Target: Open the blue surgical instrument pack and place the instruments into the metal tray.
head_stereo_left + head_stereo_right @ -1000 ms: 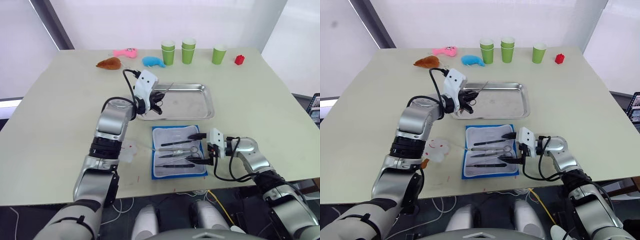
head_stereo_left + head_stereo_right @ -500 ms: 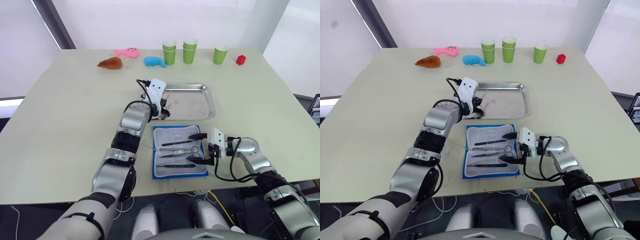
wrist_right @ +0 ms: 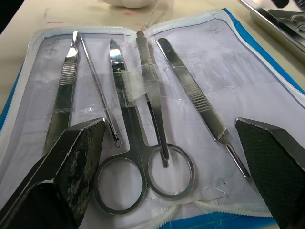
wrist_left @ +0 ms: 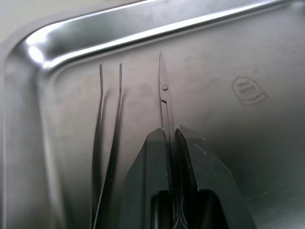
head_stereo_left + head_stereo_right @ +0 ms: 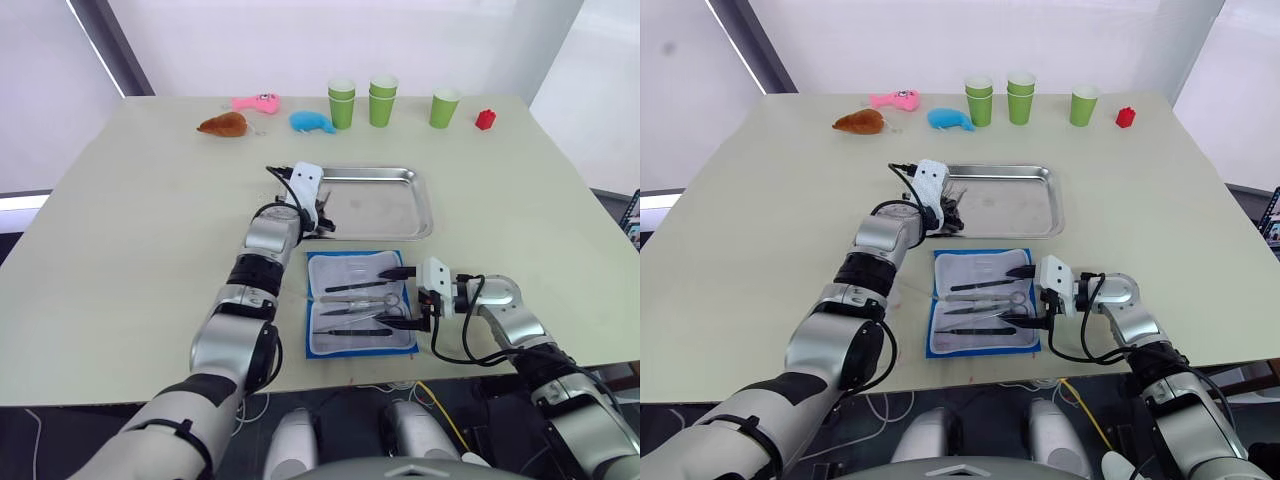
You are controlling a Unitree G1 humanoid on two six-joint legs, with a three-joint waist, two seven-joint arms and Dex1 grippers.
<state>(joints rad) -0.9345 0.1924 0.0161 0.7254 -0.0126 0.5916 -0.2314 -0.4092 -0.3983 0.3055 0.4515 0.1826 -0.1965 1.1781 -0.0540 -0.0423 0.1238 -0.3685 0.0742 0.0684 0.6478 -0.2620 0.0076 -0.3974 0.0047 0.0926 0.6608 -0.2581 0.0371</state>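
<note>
The blue surgical instrument pack [image 5: 358, 268] lies open near the table's front edge, pale lining up. Several instruments sit in it: ring-handled scissors [image 3: 138, 157], flat forceps [image 3: 190, 93] and a thin probe [image 3: 97, 90]. Behind it lies the metal tray [image 5: 400, 205]. My left gripper [image 5: 322, 218] is low over the tray's left end, shut on slim scissors [image 4: 164, 102] whose blades point along the tray floor. Tweezers [image 4: 107, 143] lie in the tray beside them. At the pack's right edge my right gripper [image 5: 405, 297] stands open, one finger on either side of the instruments' handle ends.
Along the far edge stand two stacks of green cups [image 5: 341, 103] [image 5: 380, 100] [image 5: 445, 107], a single green cup and a red block [image 5: 486, 119]. A blue whale toy [image 5: 311, 122], a pink toy [image 5: 255, 102] and a brown toy [image 5: 223, 125] lie at the back left.
My left gripper has come down with the scissors from above the tray's left end to just over its floor. The right gripper has stayed where it was.
</note>
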